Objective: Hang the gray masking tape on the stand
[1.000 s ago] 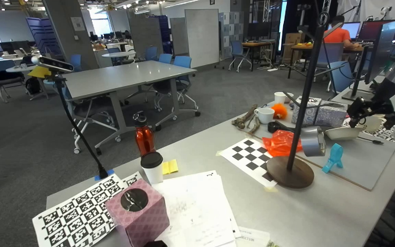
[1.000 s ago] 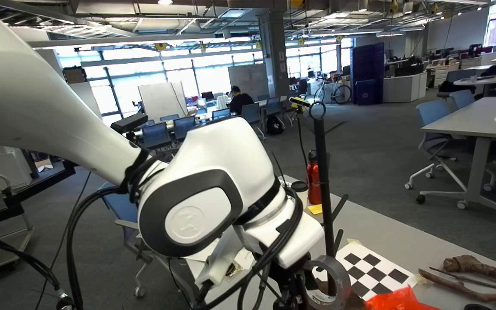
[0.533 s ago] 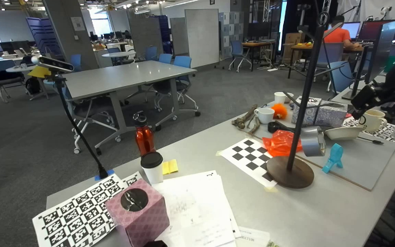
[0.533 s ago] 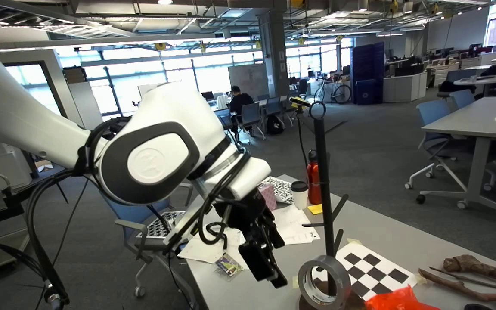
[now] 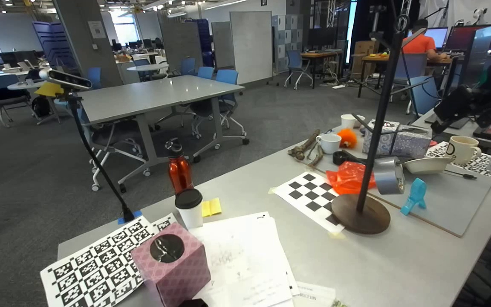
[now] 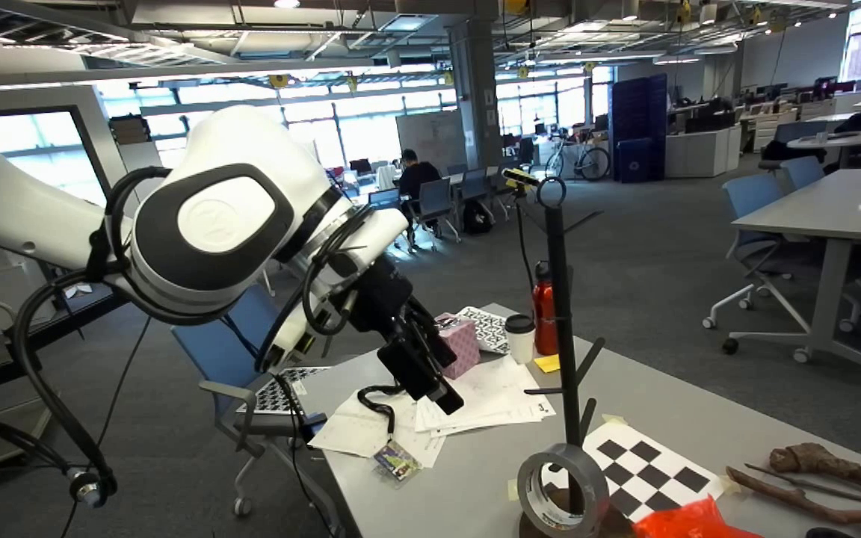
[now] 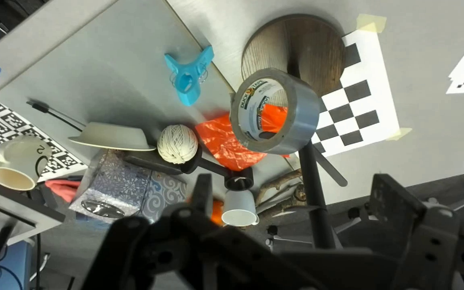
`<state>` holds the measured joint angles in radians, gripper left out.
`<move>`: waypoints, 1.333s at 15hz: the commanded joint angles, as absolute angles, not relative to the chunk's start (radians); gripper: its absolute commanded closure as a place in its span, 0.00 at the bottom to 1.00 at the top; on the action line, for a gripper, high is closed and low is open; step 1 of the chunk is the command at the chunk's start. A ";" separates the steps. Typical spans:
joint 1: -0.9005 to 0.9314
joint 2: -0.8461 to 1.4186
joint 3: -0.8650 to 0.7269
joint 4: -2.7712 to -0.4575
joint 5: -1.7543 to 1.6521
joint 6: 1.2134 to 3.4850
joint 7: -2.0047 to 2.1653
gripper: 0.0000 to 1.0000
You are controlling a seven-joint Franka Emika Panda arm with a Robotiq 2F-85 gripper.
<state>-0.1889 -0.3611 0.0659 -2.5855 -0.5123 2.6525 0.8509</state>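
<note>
The gray duct tape point(image 5: 388, 175) hangs on the stand point(image 5: 379, 115), beside the pole's lower part and above the round brown base point(image 5: 360, 214). In an exterior view the ring point(image 6: 598, 487) stands on edge in front of the pole point(image 6: 561, 299). In the wrist view a dark rounded tip, like a peg's end, shows inside the tape's hole point(image 7: 302, 117); the stand's pole point(image 7: 311, 173) runs behind it. My gripper point(image 6: 448, 379) is open and empty, above the table and apart from the tape. Its two fingers are spread wide in the wrist view point(image 7: 292, 181).
Several thin pegs stick out from the pole. Near the stand are a blue clip point(image 5: 416, 196), an orange-red plastic bag point(image 5: 350, 177), a checkerboard sheet point(image 5: 309, 194) and a pale dish point(image 5: 428, 165). A white mug point(image 5: 330, 143) and sticks point(image 5: 309, 147) lie farther back.
My gripper has moved up and away from the tape, toward the left in an exterior view. The tape and stand have stayed in place.
</note>
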 commanded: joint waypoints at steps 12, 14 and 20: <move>-0.232 -0.453 0.149 -2.652 -0.490 2.656 0.874 0.00; -0.232 -0.453 0.149 -2.652 -0.490 2.656 0.874 0.00; -0.232 -0.453 0.149 -2.652 -0.490 2.656 0.874 0.00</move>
<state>-0.2089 -0.4506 0.1256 -2.6508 -0.5123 2.6525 0.8907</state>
